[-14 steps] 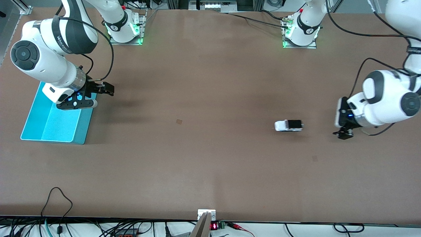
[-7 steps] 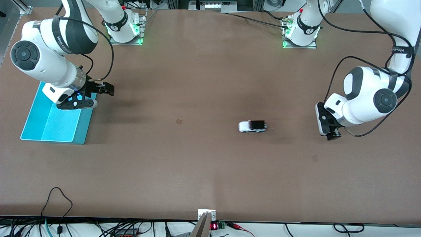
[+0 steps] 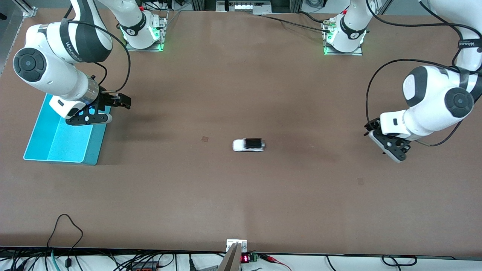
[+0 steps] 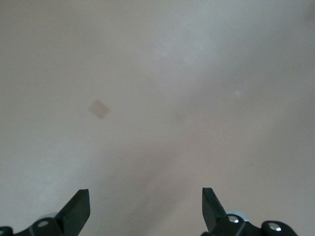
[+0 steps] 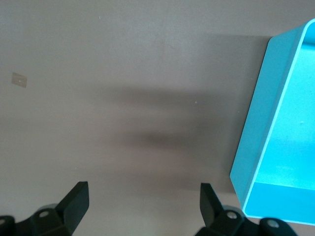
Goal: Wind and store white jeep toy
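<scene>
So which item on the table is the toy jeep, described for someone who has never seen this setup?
Start at the brown table, with the turquoise bin at the right arm's end. Near the table's middle, alone on bare surface and apart from both grippers, sits the white jeep toy. It is far smaller than the bin: a white body, black roof panel and dark wheels.

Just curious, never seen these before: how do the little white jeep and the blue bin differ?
The jeep is tiny, white with a black roof; the bin is far larger and turquoise. The jeep sits mid-table with nothing over it; the bin lies at the right arm's end, under the open right tool. Both rest on the table.
</scene>
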Motion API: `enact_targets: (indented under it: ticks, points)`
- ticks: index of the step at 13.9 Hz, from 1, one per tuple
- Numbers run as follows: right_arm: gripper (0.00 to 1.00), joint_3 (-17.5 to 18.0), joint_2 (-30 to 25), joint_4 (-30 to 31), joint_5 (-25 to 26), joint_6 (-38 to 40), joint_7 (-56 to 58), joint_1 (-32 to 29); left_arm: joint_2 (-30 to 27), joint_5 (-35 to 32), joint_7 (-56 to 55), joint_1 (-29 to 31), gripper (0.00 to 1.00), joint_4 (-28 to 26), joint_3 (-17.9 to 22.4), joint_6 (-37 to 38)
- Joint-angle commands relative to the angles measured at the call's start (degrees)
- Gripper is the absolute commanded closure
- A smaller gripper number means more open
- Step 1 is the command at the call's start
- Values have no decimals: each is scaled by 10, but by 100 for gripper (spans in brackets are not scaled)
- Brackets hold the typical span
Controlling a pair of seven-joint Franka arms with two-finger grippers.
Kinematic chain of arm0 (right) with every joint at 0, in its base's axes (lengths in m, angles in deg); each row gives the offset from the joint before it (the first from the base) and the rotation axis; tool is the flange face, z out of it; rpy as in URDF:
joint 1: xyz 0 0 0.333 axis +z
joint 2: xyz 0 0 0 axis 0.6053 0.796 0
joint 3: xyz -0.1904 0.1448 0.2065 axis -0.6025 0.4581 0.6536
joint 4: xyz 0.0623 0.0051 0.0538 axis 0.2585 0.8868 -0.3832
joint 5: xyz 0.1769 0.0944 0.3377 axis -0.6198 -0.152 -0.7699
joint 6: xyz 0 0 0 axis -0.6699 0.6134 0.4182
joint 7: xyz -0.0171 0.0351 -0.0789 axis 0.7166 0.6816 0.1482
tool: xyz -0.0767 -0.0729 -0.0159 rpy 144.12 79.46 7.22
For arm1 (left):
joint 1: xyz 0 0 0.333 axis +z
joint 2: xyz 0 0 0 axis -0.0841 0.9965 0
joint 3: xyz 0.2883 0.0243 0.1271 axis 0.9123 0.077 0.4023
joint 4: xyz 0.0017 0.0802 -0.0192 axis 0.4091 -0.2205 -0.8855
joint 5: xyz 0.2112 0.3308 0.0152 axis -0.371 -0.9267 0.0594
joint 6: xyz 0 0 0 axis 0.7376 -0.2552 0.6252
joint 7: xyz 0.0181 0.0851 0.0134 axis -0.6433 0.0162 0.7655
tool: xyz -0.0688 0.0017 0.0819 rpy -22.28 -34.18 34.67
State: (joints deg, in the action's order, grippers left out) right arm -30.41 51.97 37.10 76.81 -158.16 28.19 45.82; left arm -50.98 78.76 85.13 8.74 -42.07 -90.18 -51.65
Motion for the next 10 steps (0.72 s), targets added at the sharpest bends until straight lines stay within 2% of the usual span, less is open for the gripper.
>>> enact_targets:
  ticks: [1, 4, 6, 8, 10]
  points:
    - [0, 1, -1, 1, 3, 7, 4, -3, -13, 12, -90, -27, 0, 33, 42, 13]
    - [0, -1, 4, -1, 3, 11, 44, -5, -32, 20, -166, -64, 0, 34, 101, 32]
    - [0, -4, 7, -5, 3, 21, 91, -10, -49, 55, -210, -83, 0, 35, 128, 71]
    - [0, -4, 15, -5, 3, 31, 152, -11, -61, 63, -265, -89, 0, 48, 139, 92]
    - [0, -4, 18, -5, 4, 32, 226, -12, -62, 59, -290, -90, 0, 90, 140, 138]
